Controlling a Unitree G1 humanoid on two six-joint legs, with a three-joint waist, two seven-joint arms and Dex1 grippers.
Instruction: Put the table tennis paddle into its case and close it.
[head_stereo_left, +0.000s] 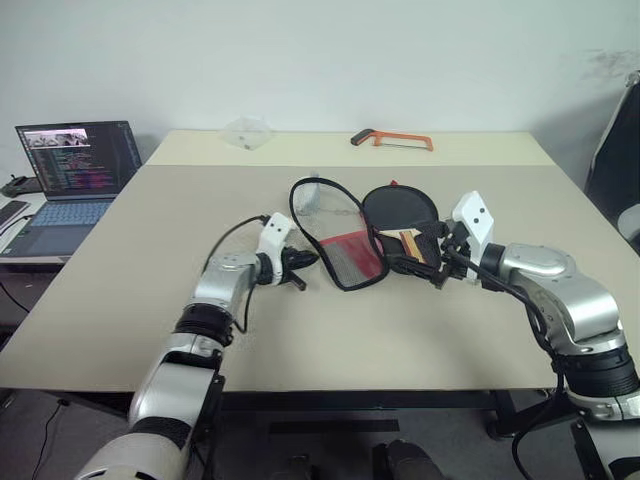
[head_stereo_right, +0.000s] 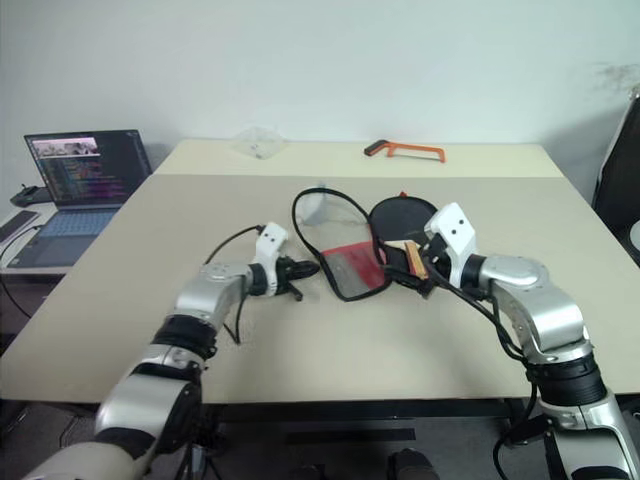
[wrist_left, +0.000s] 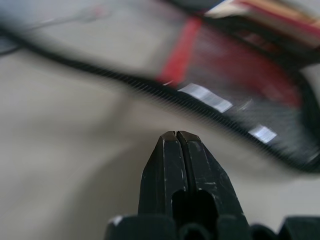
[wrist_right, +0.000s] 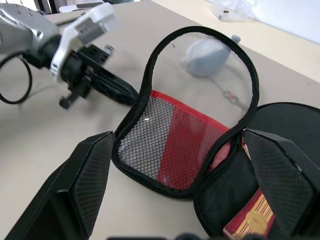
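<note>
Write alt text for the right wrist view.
The open case, mesh pocket over red lining, lies on the table between the right gripper's wide-open jaws. The paddle's striped handle shows inside; the left gripper, shut, points at the case's rim.

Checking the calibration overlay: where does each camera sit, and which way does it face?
Head stereo pair: looks forward and down over the table; both arms show.
Left wrist: sits behind the shut left gripper, facing the case.
Right wrist: sits between the open right gripper fingers, facing the case and table tennis paddle.
Shared: both wrist views show the case's mesh.
</note>
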